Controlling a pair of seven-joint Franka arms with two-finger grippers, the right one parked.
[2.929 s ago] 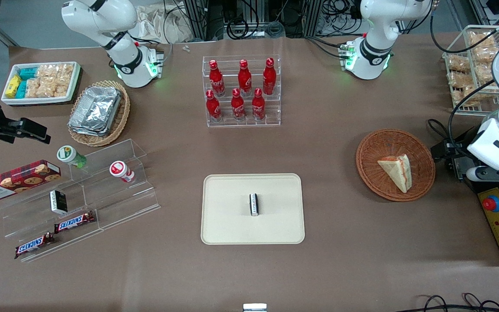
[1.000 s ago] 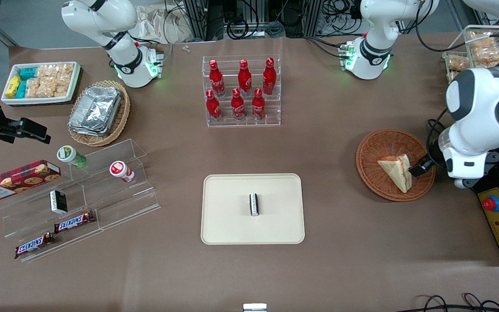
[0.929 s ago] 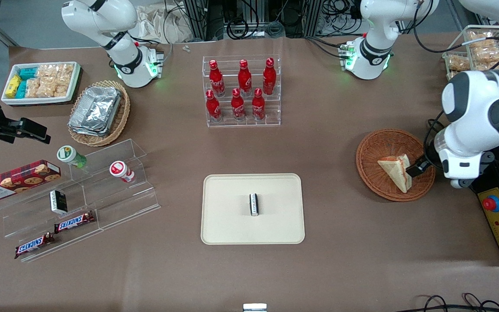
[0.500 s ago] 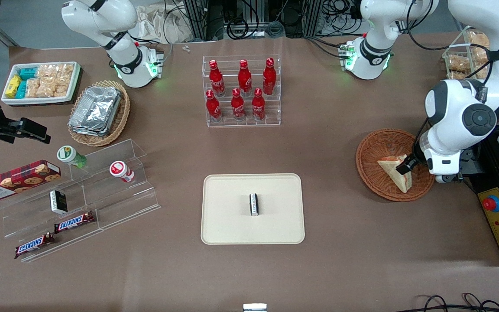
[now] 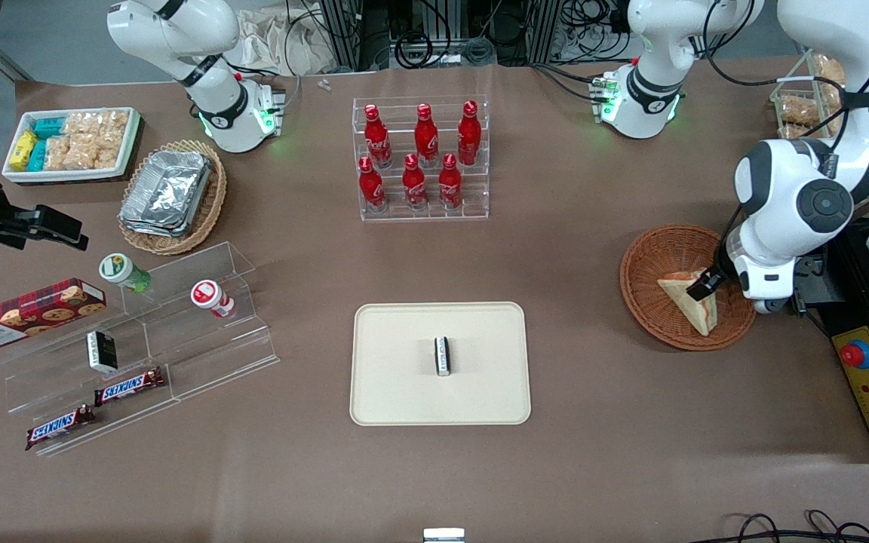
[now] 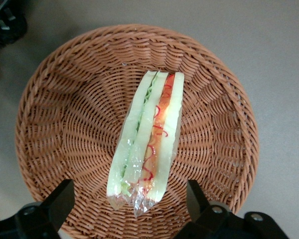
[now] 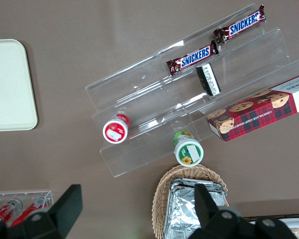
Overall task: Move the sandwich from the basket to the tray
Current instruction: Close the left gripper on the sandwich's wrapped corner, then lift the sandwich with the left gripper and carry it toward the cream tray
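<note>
The sandwich (image 5: 682, 294), a clear-wrapped wedge with red and green filling, lies in the round reddish-brown wicker basket (image 5: 649, 260) toward the working arm's end of the table. My left gripper (image 5: 706, 285) hovers just above the sandwich's wide end. In the left wrist view the sandwich (image 6: 148, 139) lies along the middle of the basket (image 6: 55, 109). The gripper (image 6: 131, 205) is open and empty there, with one black finger (image 6: 64, 200) on each side of the sandwich's end. The beige tray (image 5: 404, 392) lies near the table's middle, nearer the front camera than the basket.
A small black-and-white packet (image 5: 443, 355) lies on the tray. A clear rack of red bottles (image 5: 421, 158) stands farther back. A yellow control box with a red button (image 5: 866, 373) sits beside the basket. A stepped acrylic shelf with snacks (image 5: 140, 339) is toward the parked arm's end.
My left arm has swung in from the working arm's end of the table. The gripper went from the basket's rim to above the sandwich. The sandwich has not moved.
</note>
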